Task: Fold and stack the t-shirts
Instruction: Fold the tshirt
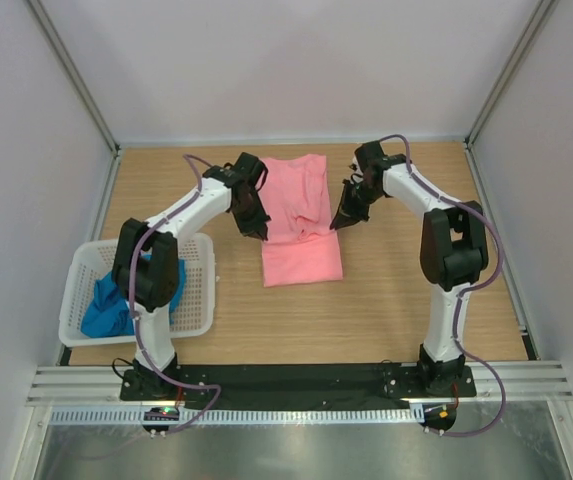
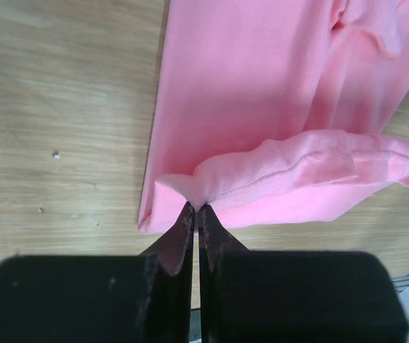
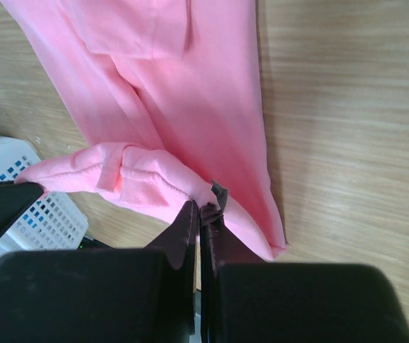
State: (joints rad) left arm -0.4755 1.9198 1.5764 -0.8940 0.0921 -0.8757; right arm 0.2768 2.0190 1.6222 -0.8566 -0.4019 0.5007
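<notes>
The salmon pink t-shirt (image 1: pixel 301 220) lies as a long folded strip on the wooden table, its hem edge lifted across the middle. My left gripper (image 1: pixel 257 230) is shut on the left end of that lifted edge, seen in the left wrist view (image 2: pixel 197 206) with the pink t-shirt (image 2: pixel 261 86) beyond. My right gripper (image 1: pixel 340 222) is shut on the right end, seen in the right wrist view (image 3: pixel 203 206) against the pink t-shirt (image 3: pixel 190 107). The bright blue t-shirt (image 1: pixel 116 305) lies crumpled in the basket, partly hidden by the left arm.
A white perforated basket (image 1: pixel 198 300) stands at the near left of the table; its corner shows in the right wrist view (image 3: pixel 18 200). White walls enclose the table on three sides. Bare wood (image 1: pixel 416 300) lies right of the shirt.
</notes>
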